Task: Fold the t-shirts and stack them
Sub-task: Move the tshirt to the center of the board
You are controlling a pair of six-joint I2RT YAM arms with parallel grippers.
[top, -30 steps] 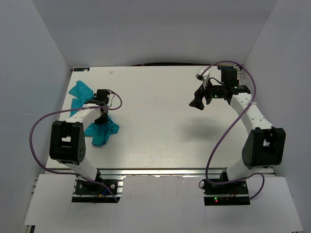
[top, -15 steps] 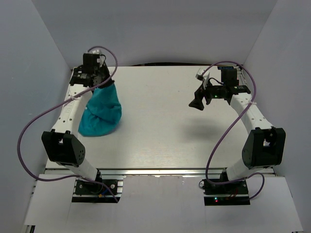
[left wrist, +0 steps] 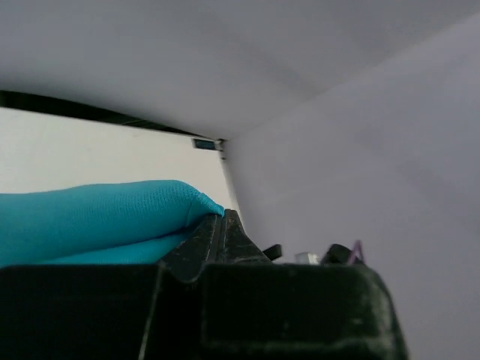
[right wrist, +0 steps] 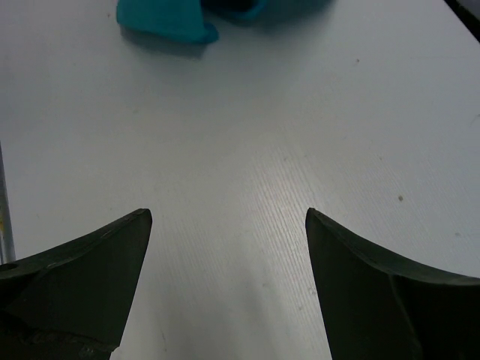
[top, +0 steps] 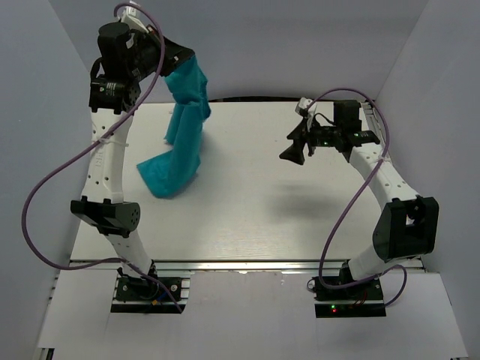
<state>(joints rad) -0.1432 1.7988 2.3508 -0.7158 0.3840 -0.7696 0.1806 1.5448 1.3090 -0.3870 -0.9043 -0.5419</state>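
The teal t-shirt (top: 182, 139) hangs in a long bunched strip from my left gripper (top: 180, 64), which is raised high over the table's far left. Its lower end rests crumpled on the table. In the left wrist view the jaws (left wrist: 220, 219) are pressed together on a fold of the teal cloth (left wrist: 97, 217). My right gripper (top: 291, 153) hovers over the right half of the table, jaws wide open and empty (right wrist: 229, 217). The right wrist view shows the shirt's low end (right wrist: 169, 19) at the top edge.
The white table (top: 255, 202) is walled by grey panels on the left, back and right. A black strip runs along the table's far edge (top: 247, 98). Purple cables loop from both arms.
My left gripper has risen from table level to high above the far left corner, drawing the t-shirt up into a hanging strip. My right gripper has shifted slightly left.
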